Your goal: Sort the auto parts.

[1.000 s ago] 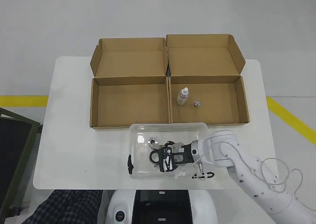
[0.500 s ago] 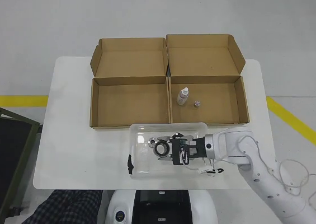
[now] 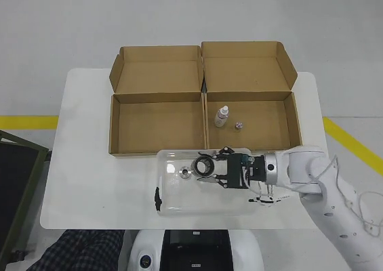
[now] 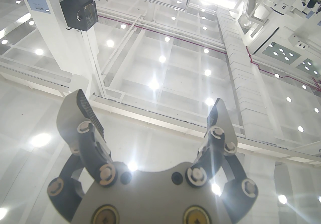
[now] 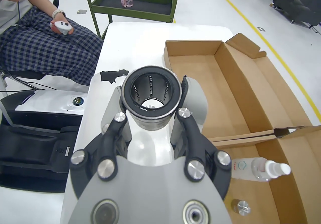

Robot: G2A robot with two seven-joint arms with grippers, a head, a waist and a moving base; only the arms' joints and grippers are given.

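Right gripper (image 5: pixel 153 93) fingers clamped on black-rimmed bearing (image 5: pixel 150 120), held over clear tray (image 3: pixel 177 201). Left gripper (image 4: pixel 149 99) fingers spread wide, empty. Spray bottle (image 5: pixel 253 166) label print illegible.

Top view: R arm (image 3: pixel 333 210) runs out of frame at lower right. Green cart (image 3: pixel 1 183) is chopped by the left edge, so only part's in shot. Small bit (image 3: pixel 185 172) lying in clear tray (image 3: pixel 177 198), centre of frame, is too small to ID. Black scrap (image 3: pixel 157 198) at the tray's left rim: can't tell what it is. Tiny metal part (image 3: pixel 239 124) in right-hand box (image 3: pixel 266 132), upper right of centre, is also too small to make out. R wrist view: fingers (image 5: pixel 193 99) of R gripper (image 5: pixel 153 95) cover both flanks of metal sleeve (image 5: pixel 151 99). Spray bottle (image 5: pixel 253 166) has its base end tucked behind the gripper housing.
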